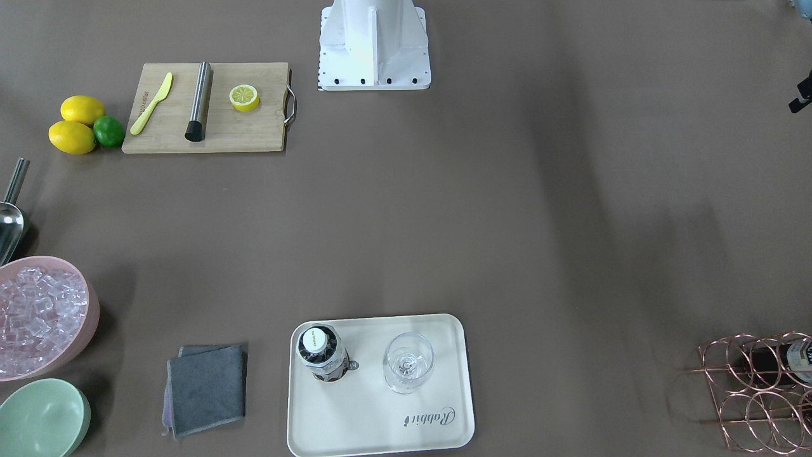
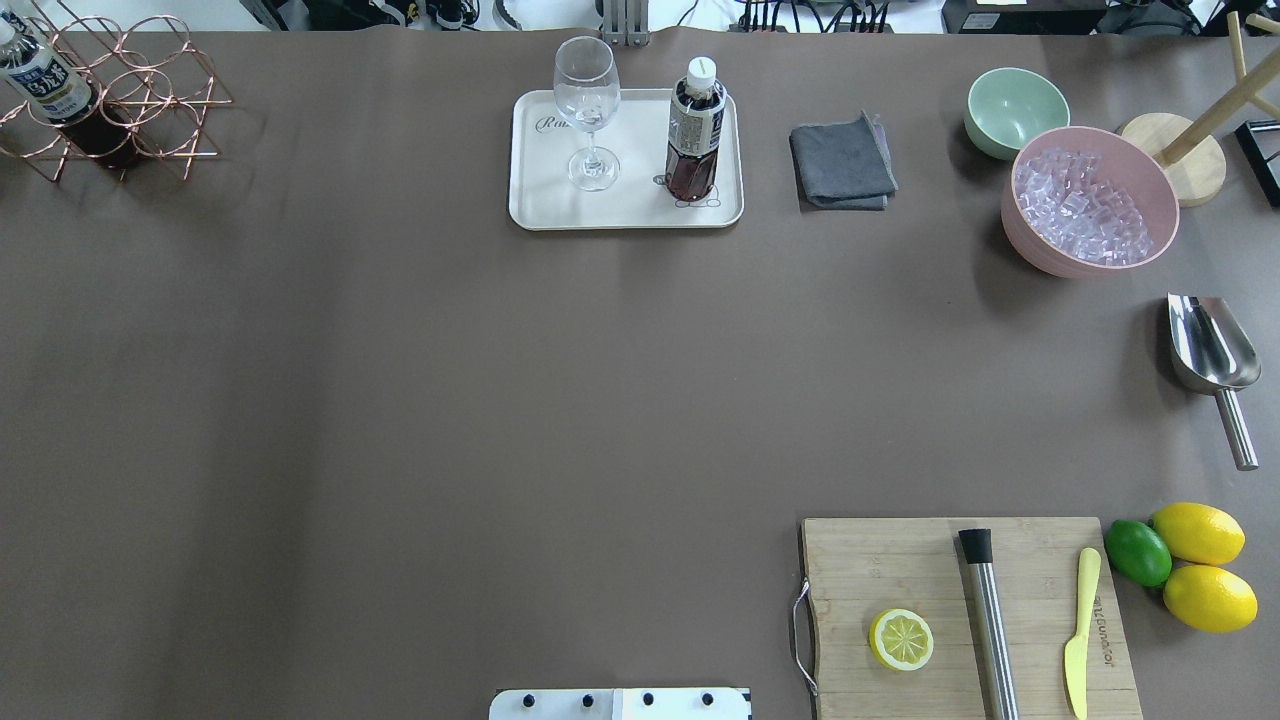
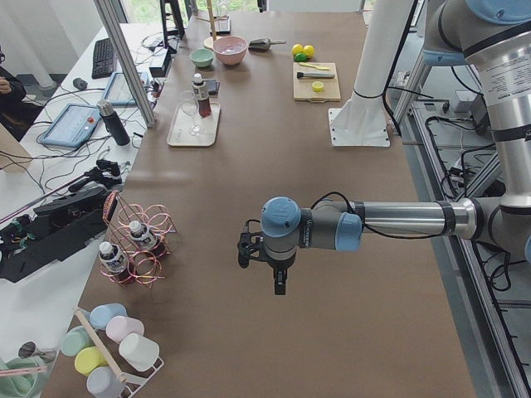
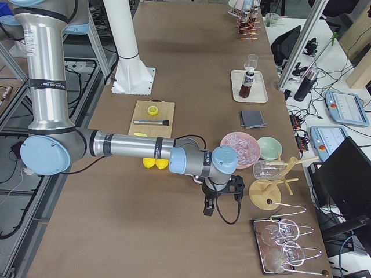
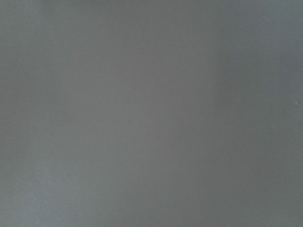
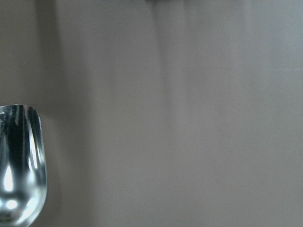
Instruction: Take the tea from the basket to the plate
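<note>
Plate point(image 2: 625, 215) at 12 o'clock edge of table point(image 2: 400, 400); broad room toward 6. Tea point(image 2: 695, 130) upright, long axis vertical, cap up, plate's 3 o'clock side. Left gripper point(image 3: 279, 287), right gripper point(image 4: 208, 209): open, empty.

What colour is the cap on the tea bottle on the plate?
White. The cap of the tea shows best in the exterior front-facing view.
</note>
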